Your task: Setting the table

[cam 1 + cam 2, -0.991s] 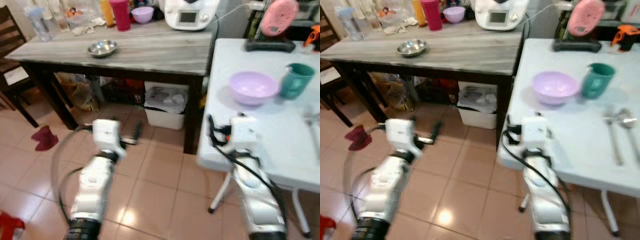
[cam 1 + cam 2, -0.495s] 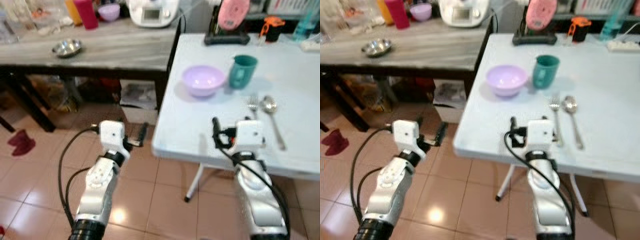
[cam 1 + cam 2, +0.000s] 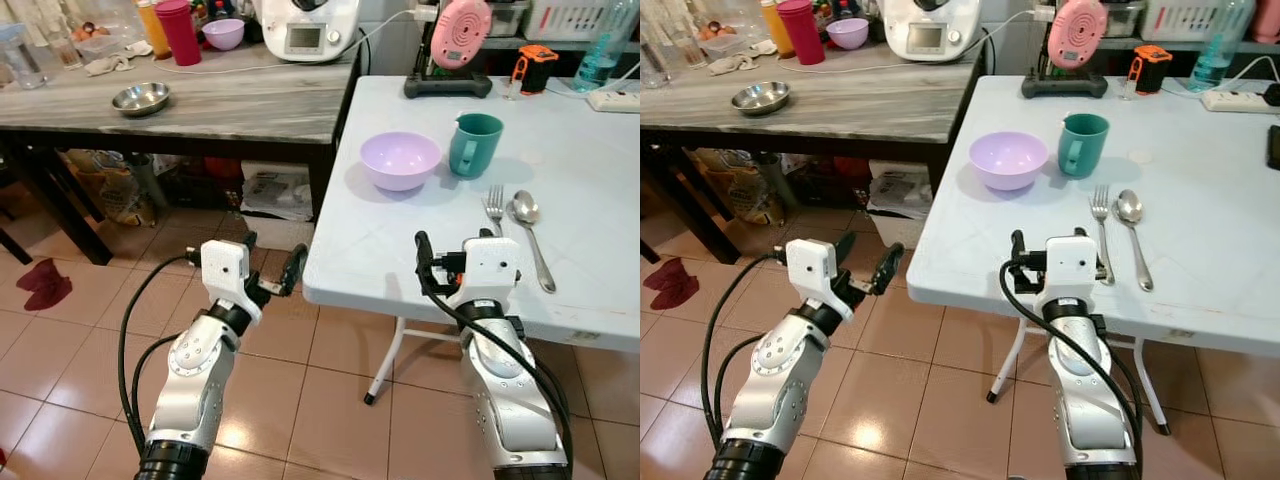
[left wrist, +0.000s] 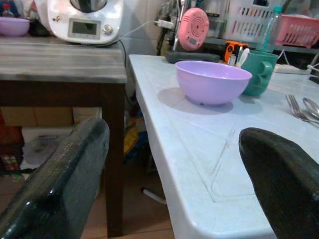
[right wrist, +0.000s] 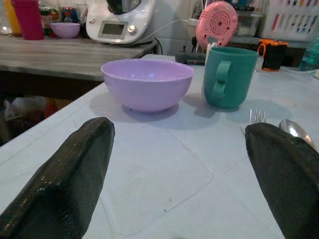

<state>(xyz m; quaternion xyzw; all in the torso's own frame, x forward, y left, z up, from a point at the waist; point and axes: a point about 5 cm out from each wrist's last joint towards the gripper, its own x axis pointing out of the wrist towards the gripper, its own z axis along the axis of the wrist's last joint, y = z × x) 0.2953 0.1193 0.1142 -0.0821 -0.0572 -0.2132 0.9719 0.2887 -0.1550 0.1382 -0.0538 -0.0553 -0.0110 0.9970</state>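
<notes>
While we stand at the near left corner of the white table (image 3: 560, 290), our right hand (image 3: 1058, 250) hovers just above the near edge with its fingers spread wide and holding nothing, and our left hand (image 3: 270, 270) hangs off the table's left edge over the tiled floor (image 3: 60, 340), fingers likewise wide apart and empty. We see the lilac bowl (image 3: 400, 160) toward the left edge of the table, with the teal mug (image 3: 474, 144) just beside it on the side away from that edge, the two close but, as far as we can tell, not touching. We find the fork (image 3: 495, 208) and spoon (image 3: 529, 225) lying side by side nearer the front edge, handles pointing toward us. We judge that the step in hand is the approach, before any piece is picked up. To do it well we should settle our stance first, then send the right hand in low and level. If we go for the cutlery, the flat pieces call for a shallow pinch from above; the bowl wants a grip on its rim, clear of the mug.
</notes>
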